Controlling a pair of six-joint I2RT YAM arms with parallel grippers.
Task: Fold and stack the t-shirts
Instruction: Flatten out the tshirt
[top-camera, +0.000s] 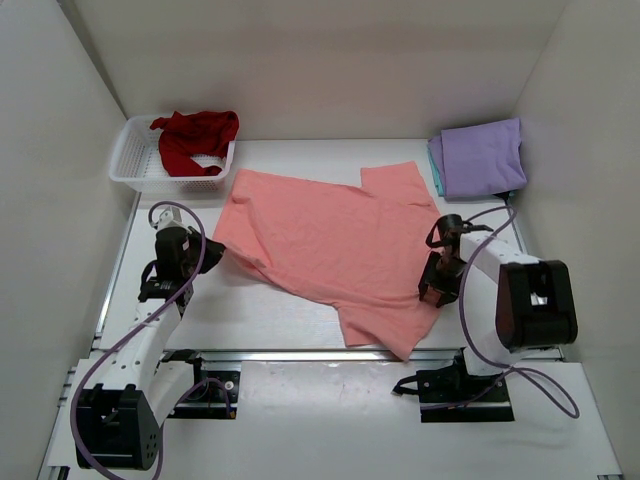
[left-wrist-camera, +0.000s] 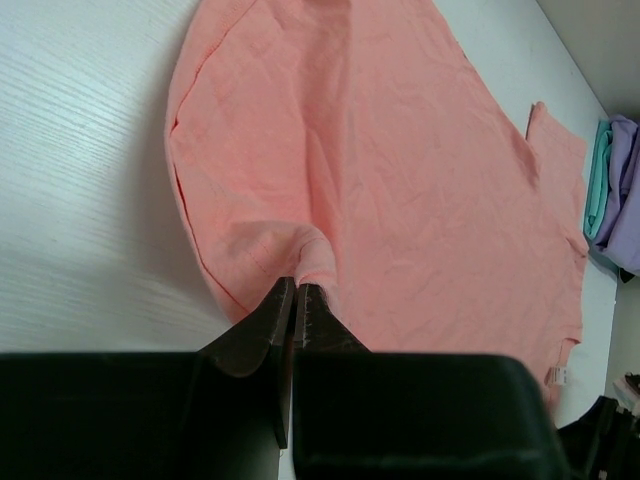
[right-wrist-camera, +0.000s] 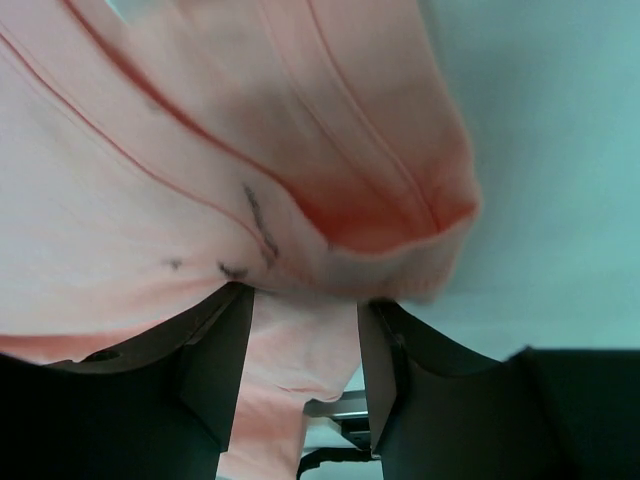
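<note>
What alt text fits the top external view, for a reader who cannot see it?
A salmon-pink t-shirt lies spread on the table, the left pincer shut on its left edge, the right pincer open at its right side. A dark red t-shirt hangs over a white basket far left; a folded lavender t-shirt lies on a teal one far right.

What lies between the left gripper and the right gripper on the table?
The salmon-pink t-shirt, spread out between the left gripper, which pinches its edge, and the right gripper at its opposite side. The top external view shows this.
</note>
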